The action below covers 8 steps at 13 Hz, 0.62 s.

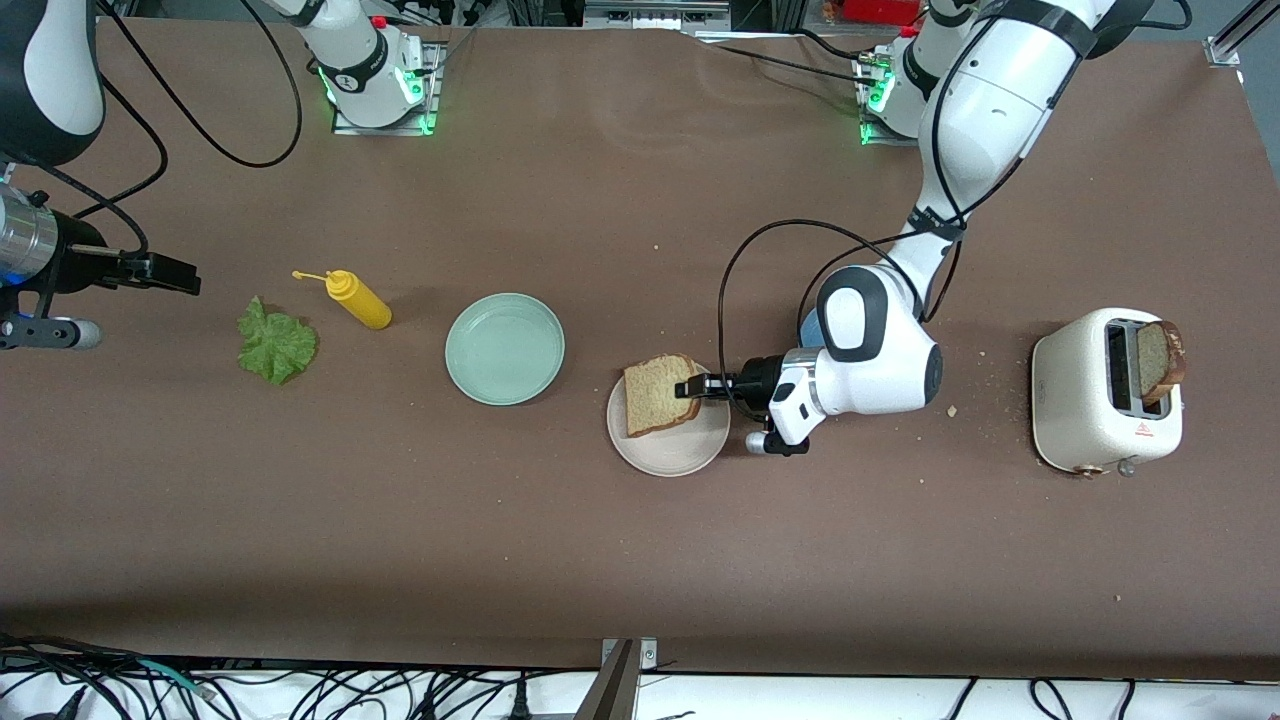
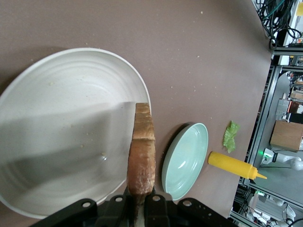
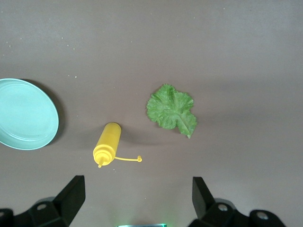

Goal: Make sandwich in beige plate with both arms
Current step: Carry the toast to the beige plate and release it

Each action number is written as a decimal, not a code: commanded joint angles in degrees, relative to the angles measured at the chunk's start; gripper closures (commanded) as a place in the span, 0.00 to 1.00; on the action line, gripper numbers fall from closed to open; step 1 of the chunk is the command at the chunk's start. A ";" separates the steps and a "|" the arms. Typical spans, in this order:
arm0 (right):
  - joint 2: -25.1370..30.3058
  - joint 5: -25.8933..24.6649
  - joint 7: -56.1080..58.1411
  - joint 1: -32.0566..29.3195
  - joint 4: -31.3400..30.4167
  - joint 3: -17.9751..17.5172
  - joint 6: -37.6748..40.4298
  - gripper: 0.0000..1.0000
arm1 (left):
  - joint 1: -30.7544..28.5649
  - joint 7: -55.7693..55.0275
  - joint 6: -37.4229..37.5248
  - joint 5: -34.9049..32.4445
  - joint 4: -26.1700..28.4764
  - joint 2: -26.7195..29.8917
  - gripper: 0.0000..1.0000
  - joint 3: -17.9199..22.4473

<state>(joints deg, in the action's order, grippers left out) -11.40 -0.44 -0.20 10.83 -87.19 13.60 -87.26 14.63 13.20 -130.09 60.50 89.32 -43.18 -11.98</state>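
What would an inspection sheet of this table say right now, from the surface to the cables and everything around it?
Surface: brown table, crumbs near the toaster.
Job's things: bread slice held over the beige plate; second slice standing in the white toaster; lettuce leaf lying toward the right arm's end.
Clutter: yellow squeeze bottle on its side; mint-green plate, nothing in it.
Grippers: left gripper over the beige plate, jaws shut on the bread slice; right gripper above the bottle and lettuce, jaws open, holding nothing.
Cables: black cables loop off both arms.
Surroundings: cable tangle along the table's near edge.
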 commanded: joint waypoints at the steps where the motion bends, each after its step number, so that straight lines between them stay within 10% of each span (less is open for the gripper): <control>1: 0.50 0.35 -0.32 -0.10 -0.43 -0.06 0.16 0.00 | 0.66 1.46 -0.69 1.20 -1.35 -1.29 0.40 0.81; 2: 0.50 0.35 -0.32 -0.10 -0.43 -0.06 0.16 0.00 | 0.66 3.48 -3.04 1.28 -0.65 -1.38 0.00 0.81; 8: 0.50 0.35 -0.24 -0.10 -0.43 -0.06 0.16 0.00 | 1.28 3.15 -16.41 1.28 2.95 -0.77 0.00 0.90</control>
<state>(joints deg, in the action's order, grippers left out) -11.40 -0.44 -0.20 10.83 -87.19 13.60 -87.26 15.53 15.08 -143.86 60.50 90.60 -44.93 -11.68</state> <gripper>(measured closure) 0.000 0.216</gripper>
